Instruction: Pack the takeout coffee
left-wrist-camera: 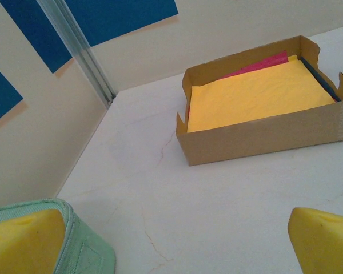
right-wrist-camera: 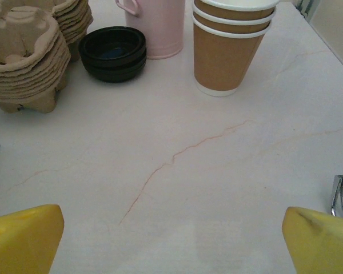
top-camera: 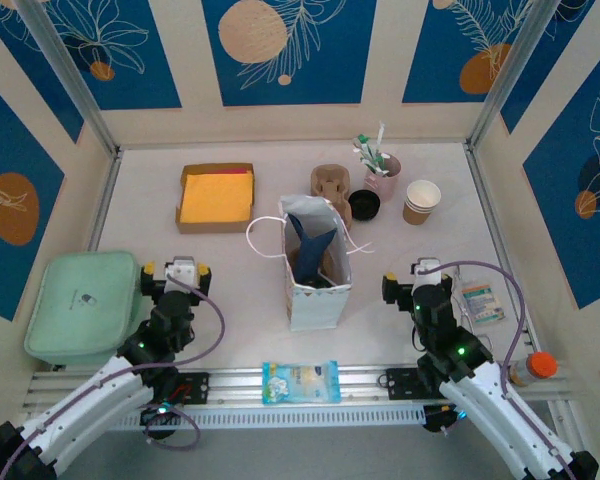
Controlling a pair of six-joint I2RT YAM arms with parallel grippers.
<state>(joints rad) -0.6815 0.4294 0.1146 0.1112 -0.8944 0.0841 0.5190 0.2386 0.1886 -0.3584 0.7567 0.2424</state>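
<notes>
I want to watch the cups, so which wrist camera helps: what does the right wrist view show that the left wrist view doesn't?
Right wrist, not left: a nested stack of brown cups, a pink pot, black lids and stacked pulp cup carriers. Left wrist, not right: a cardboard box holding yellow paper, and the corner of a green pouch. Both: the pale marbled tabletop, and an open gripper with yellow fingertips at the lower corners, the left gripper in one, the right gripper in the other.
</notes>
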